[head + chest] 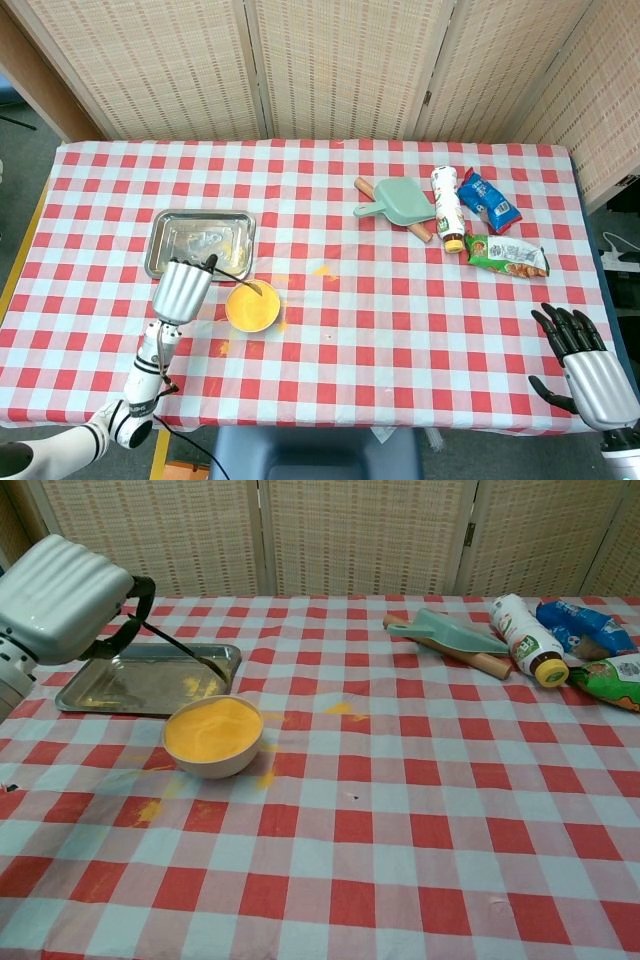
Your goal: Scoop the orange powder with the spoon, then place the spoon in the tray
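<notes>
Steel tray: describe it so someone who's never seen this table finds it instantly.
On the red-and-white checked table, look to the left half, opposite the cluster of packets and the bottle. The steel tray lies flat just behind the bowl of orange powder, beside the left hand. It is the only shiny metal rectangle there, with orange dust inside.
</notes>
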